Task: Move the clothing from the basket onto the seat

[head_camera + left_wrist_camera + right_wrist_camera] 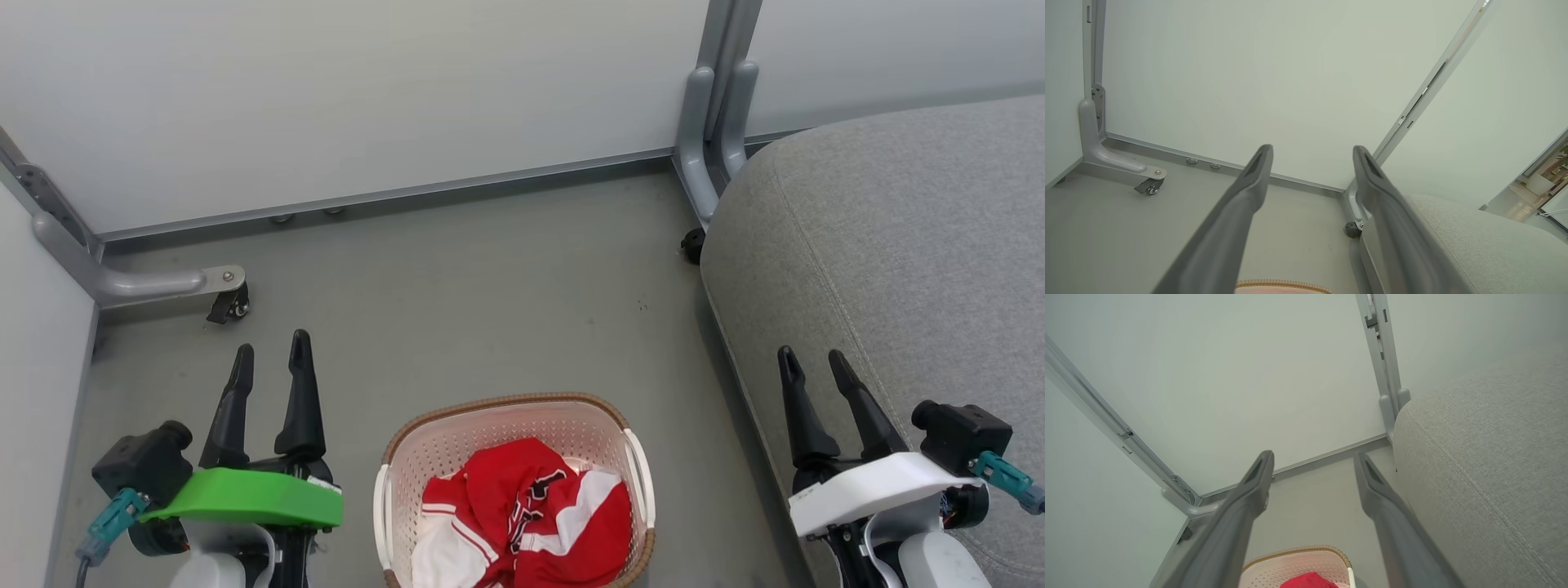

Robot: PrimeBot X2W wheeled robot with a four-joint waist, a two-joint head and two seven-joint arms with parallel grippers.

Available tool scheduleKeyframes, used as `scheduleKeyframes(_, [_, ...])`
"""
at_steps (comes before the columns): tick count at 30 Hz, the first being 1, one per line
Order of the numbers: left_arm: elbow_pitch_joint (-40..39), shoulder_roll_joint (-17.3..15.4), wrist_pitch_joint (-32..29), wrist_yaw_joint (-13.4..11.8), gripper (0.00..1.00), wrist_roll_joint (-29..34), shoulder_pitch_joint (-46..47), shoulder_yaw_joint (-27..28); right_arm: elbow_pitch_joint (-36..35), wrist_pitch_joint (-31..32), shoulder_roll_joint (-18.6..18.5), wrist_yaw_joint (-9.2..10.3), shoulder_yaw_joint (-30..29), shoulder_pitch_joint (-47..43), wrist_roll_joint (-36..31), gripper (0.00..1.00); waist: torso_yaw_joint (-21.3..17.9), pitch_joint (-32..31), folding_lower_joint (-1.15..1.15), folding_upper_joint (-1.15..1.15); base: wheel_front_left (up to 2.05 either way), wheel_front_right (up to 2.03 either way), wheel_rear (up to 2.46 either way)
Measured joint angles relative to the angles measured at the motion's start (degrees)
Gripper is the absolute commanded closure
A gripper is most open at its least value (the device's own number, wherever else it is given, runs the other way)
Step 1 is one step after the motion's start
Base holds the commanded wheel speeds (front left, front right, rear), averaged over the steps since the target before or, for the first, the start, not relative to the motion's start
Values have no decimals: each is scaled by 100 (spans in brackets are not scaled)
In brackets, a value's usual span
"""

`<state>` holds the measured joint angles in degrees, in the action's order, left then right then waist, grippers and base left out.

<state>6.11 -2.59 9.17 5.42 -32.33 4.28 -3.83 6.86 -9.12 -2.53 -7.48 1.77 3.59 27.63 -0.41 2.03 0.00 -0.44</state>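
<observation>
"Red fabric with white panels, the clothing [522,523], lies bunched in the basket [506,406] at the bottom centre of the head view. What could spoil the lift?"

"I'd worry most about a shallow pinch. The heap looks layered, so the fingers might take only the top fold, leaving the rest to trail, catch on the brown rim and slide onto the floor [490,286] in the gap to the right of the basket. A deep plunge is the opposite danger: fingertips could snag the perforated wall and drag the light basket along."

"Which way does the cloth point?"

"No clear way, as it is crumpled. A white striped panel sits at its lower left, a white band slants across its right side, and the black-and-white emblem faces up near the middle. Its lower part is cut off by the frame's bottom edge, so I cannot tell its long axis."

"And the pincers?"

"Both are spread and carry nothing. The left gripper [272,345] is at lower left, well apart from the basket; the right gripper [811,355] is at lower right, against the near edge of the grey seat [898,245], which fills the right side."

"Any risk there?"

"Probably a knock against that cushion edge on the way across."
</observation>
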Motion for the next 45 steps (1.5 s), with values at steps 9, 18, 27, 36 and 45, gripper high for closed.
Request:
scheduleKeyframes(9, [-19,-2,113,-16,0,432,-20,-70,-46,-119,-4,0,51,-53,-511,0,-5,-33,0,0,0,0,0])
scheduleKeyframes(18, [32,-3,238,-47,0,879,-87,-125,-43,-235,-8,0,89,-69,-947,0,-4,-52,0,0,0,0,0])
scheduleKeyframes(27, [56,-5,336,-89,0,1256,-102,-154,-68,-343,-10,0,80,-71,-1378,0,-3,-42,0,0,0,0,0])
scheduleKeyframes(36, [70,-7,437,-87,0,1606,-110,-181,-104,-443,-13,0,76,-77,-1773,0,-17,-56,0,0,0,0,0])
scheduleKeyframes(45, [104,-8,524,-79,0,1991,-128,-214,-149,-531,-16,-1,153,-107,-2175,0,-24,-69,0,0,0,0,0])
